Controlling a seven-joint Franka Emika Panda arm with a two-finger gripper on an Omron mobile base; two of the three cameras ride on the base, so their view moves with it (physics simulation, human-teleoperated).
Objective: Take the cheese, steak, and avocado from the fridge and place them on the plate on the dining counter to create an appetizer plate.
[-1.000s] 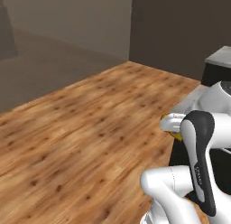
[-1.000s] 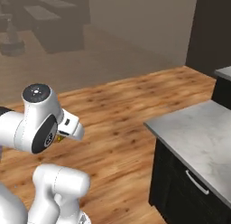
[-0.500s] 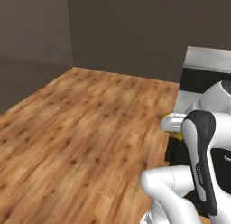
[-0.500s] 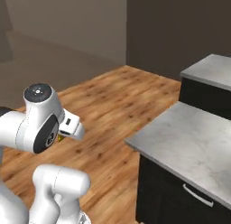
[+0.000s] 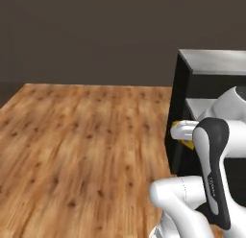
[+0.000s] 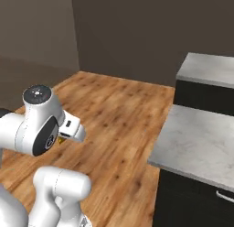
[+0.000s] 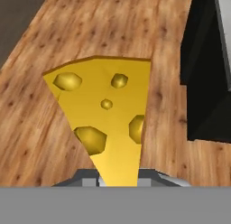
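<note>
The cheese (image 7: 106, 114), a yellow-orange wedge with hole marks, stands up between my gripper's (image 7: 118, 179) jaws, which are shut on its narrow end. It hangs over the wooden floor. In the left base view a yellow corner of the cheese (image 5: 186, 143) peeks out beside my white wrist. In the right base view a sliver of the cheese (image 6: 61, 140) shows under the hand. The steak, avocado, fridge and plate are out of view.
Two counters with pale grey marbled tops and black bases stand to the right, a nearer one (image 6: 201, 143) and a farther one (image 6: 210, 68); the black side of one (image 5: 175, 112) is close by the hand. Brown wooden floor (image 5: 81, 136) stretches left to a dark wall.
The whole picture has swung, so the base has turned: the counters now sit nearer and the dark wall faces me. The cheese stays gripped in the same pose.
</note>
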